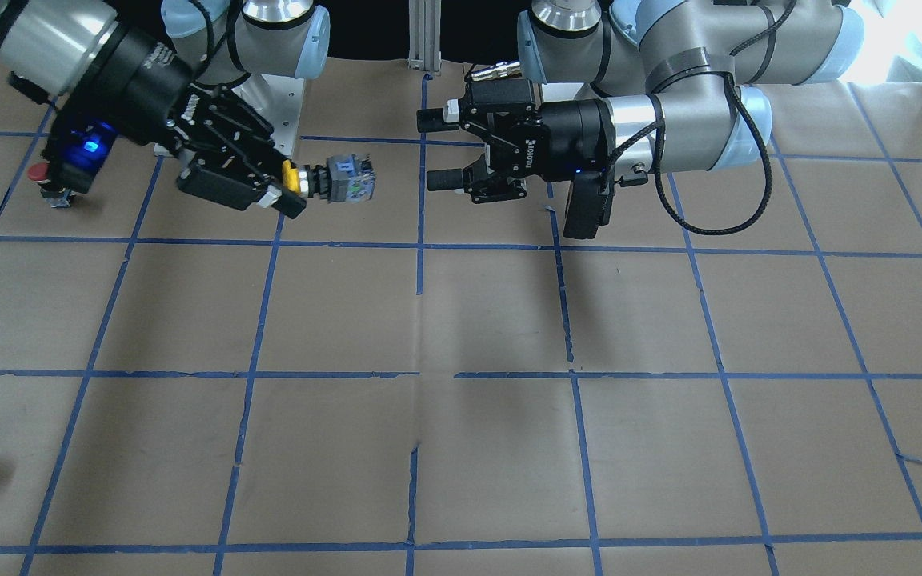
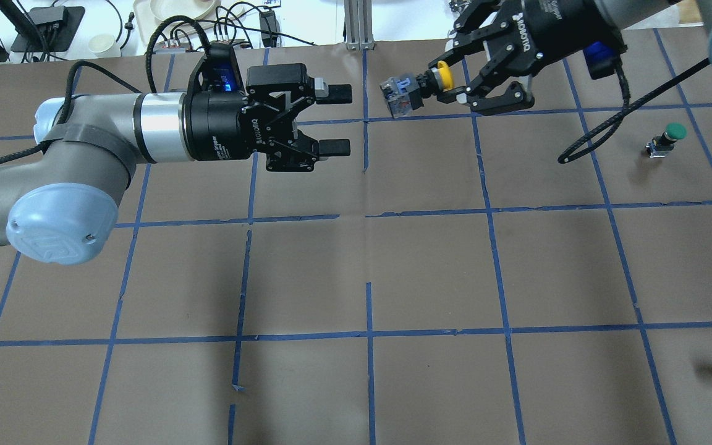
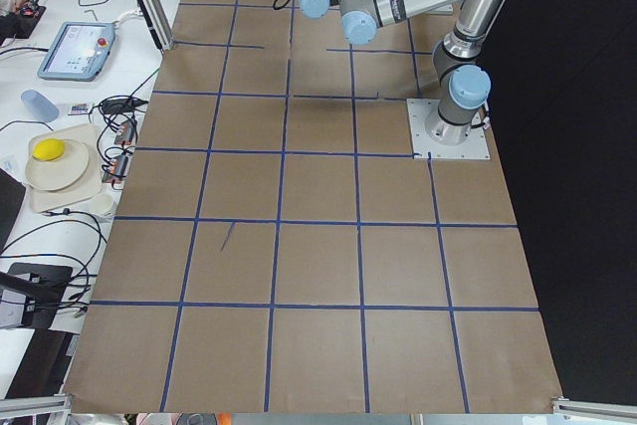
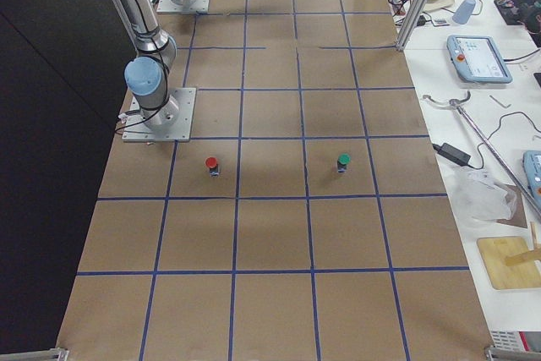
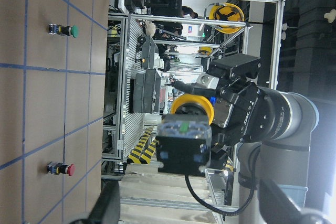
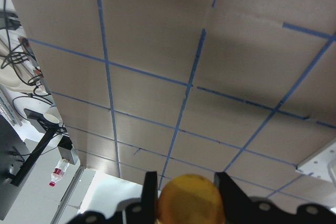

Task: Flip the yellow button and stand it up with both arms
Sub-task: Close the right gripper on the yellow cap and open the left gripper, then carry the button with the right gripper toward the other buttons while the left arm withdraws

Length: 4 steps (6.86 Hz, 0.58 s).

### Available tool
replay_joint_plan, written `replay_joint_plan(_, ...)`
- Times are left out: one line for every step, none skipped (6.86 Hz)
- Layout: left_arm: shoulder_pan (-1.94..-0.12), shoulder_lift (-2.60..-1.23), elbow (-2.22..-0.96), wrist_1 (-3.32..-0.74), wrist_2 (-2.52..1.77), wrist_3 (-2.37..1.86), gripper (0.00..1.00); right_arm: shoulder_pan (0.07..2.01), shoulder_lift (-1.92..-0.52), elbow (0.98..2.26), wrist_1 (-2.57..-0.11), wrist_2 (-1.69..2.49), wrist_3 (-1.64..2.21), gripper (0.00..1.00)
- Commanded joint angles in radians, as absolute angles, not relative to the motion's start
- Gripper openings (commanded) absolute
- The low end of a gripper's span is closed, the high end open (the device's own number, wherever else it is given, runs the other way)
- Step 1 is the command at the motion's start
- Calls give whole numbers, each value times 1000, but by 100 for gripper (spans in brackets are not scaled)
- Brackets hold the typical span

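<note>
Right tool [image 2: 449, 83] pinches the yellow button [image 2: 415, 89] by its round cap, aloft at the paper-covered tabletop's [image 2: 430, 272] 12 o'clock, blocky grey body facing the left tool's [image 2: 337, 120] two spread fingers.

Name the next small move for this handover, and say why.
Probably carry the yellow button away from the open left pincer with the right pincer. The right pincer grips only the cap, leaving the body sticking out toward the left one, with a gap between them.
</note>
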<state>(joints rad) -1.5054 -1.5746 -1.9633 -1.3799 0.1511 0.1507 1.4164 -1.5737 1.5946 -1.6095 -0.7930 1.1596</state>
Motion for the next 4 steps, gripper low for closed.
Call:
replay_joint_plan(-1505, -1604, -1956, -1196, 396, 54, 92, 1295, -1534, 1604, -1592, -912, 803, 7)
replay_joint_plan(-1506, -1627, -1956, -1110, 522, 35, 92, 1269, -1484, 1608, -1597, -1103, 597, 6)
replay_joint_plan(-1514, -1637, -1956, -1089, 646, 40, 90, 1235, -1456, 1609, -1609, -1217, 386, 5)
replay_joint_plan(-1540, -1635, -1951, -1086, 781, 38, 91, 1176, -1439, 1621, -1620, -1277, 142, 4)
